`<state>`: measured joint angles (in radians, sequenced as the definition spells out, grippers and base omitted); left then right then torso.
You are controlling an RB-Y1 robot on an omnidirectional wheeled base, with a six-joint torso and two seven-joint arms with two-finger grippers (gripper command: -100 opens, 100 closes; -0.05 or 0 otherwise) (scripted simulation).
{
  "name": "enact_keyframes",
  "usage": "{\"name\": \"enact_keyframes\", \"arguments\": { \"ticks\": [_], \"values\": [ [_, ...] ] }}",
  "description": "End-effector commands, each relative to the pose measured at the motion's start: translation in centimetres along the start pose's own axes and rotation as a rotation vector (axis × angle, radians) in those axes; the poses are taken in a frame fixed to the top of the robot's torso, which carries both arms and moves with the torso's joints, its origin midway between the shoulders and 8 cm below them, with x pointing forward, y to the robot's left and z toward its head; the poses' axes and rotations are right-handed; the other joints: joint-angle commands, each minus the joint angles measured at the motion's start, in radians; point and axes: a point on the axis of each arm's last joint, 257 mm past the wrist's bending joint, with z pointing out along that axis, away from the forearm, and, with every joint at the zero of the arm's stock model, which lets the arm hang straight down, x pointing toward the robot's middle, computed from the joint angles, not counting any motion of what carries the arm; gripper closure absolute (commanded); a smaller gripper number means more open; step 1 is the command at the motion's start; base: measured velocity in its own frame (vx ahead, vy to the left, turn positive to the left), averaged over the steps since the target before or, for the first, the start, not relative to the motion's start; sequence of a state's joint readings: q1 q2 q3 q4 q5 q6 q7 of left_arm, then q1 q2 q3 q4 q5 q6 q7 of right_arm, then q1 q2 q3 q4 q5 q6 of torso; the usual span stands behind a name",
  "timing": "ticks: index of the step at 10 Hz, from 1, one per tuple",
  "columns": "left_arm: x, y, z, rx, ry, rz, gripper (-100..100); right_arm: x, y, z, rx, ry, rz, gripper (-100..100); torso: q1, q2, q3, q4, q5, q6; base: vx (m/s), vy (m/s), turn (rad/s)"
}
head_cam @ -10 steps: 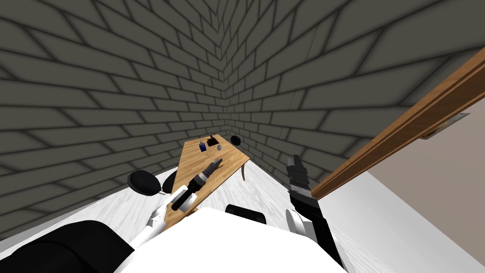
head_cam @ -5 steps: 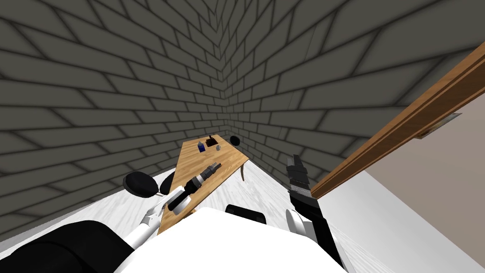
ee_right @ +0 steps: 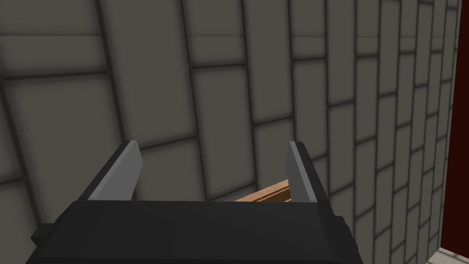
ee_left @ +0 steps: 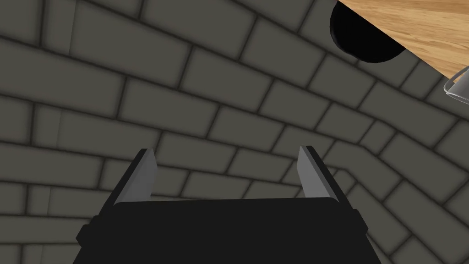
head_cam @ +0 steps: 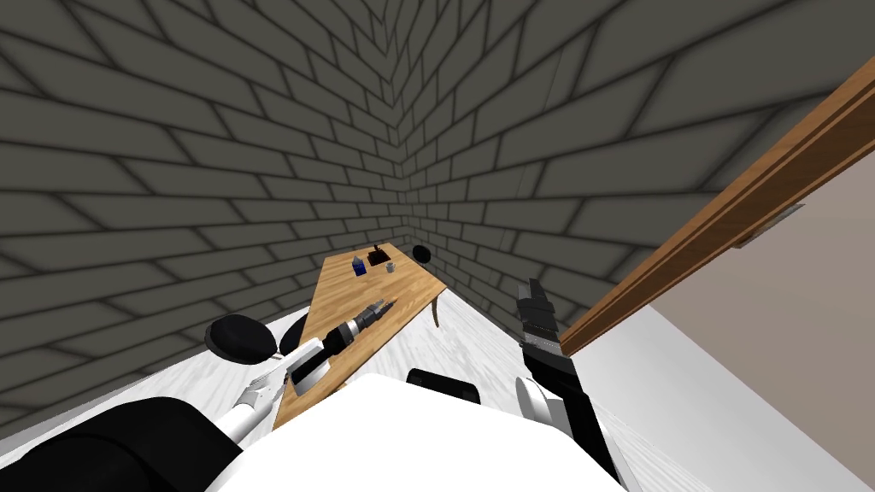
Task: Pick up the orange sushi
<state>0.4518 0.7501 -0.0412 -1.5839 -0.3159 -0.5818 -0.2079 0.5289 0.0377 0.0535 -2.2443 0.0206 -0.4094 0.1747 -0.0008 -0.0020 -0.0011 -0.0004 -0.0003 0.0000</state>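
A grey brick wall (head_cam: 171,171) is filling the left of the room and meeting a second brick wall (head_cam: 513,128) in a corner behind the counter. Below it, a white floor (head_cam: 196,376) is showing, with two black round shapes (head_cam: 237,336) sitting just beside the near left edge of the wooden counter (head_cam: 342,286). The counter is running away toward the corner. The left end effector (head_cam: 389,301) is hovering over its middle, fingers (ee_left: 144,176) standing apart with nothing between them. At the far end a blue carton (head_cam: 360,266), a dark brown item (head_cam: 377,255) and a small grey cup (head_cam: 390,266) are sitting close together; the orange sushi is too small to pick out among them. Another black round shape (head_cam: 420,252) is sitting past the far right corner. Right of the counter, the right end effector (head_cam: 531,292) is hanging over the floor, fingers (ee_right: 130,169) also spread apart and empty. A wooden door frame (head_cam: 726,222) is slanting along the right side.
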Motion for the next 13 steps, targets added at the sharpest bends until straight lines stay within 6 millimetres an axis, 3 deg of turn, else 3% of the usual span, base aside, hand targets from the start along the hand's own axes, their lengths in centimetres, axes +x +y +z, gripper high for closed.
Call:
{"name": "enact_keyframes", "arguments": {
  "ticks": [1, 6, 7, 10, 12, 13],
  "values": [
    [0.4, 0.8, -0.1, -0.012, 0.012, 0.004, -100, 0.0, 0.0, 0.0, 0.0, 0.0, 0.0, 0, 0.0, 0.0, 0.0, 0.0, 0.0, 0.0, 0.015, -0.005, 0.011],
    [4.0, 6.6, -4.0, -0.1, 0.181, 0.113, -100, 0.0, 0.0, 0.0, 0.0, 0.0, 0.0, 0, 0.0, -0.001, 0.0, 0.0, 0.0, 0.0, 0.036, -0.015, -0.063],
    [4.2, 7.0, -4.2, -0.109, 0.185, 0.111, -100, 0.0, 0.0, 0.0, 0.0, 0.0, 0.0, 0, 0.0, -0.001, -0.001, 0.0, 0.0, 0.0, 0.046, -0.004, -0.051],
    [6.7, 11.8, -8.8, -0.179, 0.337, 0.2, -100, 0.0, 0.0, 0.0, 0.0, 0.0, 0.0, 0, 0.0, -0.003, -0.002, -0.001, 0.0, 0.001, 0.083, -0.015, -0.152],
    [7.6, 13.4, -10.6, -0.207, 0.387, 0.222, -100, 0.0, 0.0, 0.0, 0.0, 0.0, 0.0, 0, 0.0, -0.004, -0.002, -0.001, 0.0, 0.0, 0.071, -0.007, -0.079],
    [8.4, 15.0, -12.6, -0.236, 0.436, 0.239, -100, 0.0, 0.0, 0.0, 0.0, 0.0, 0.0, 0, 0.0, -0.003, -0.002, -0.001, 0.0, 0.0, 0.097, -0.016, -0.216]
  ]
}}
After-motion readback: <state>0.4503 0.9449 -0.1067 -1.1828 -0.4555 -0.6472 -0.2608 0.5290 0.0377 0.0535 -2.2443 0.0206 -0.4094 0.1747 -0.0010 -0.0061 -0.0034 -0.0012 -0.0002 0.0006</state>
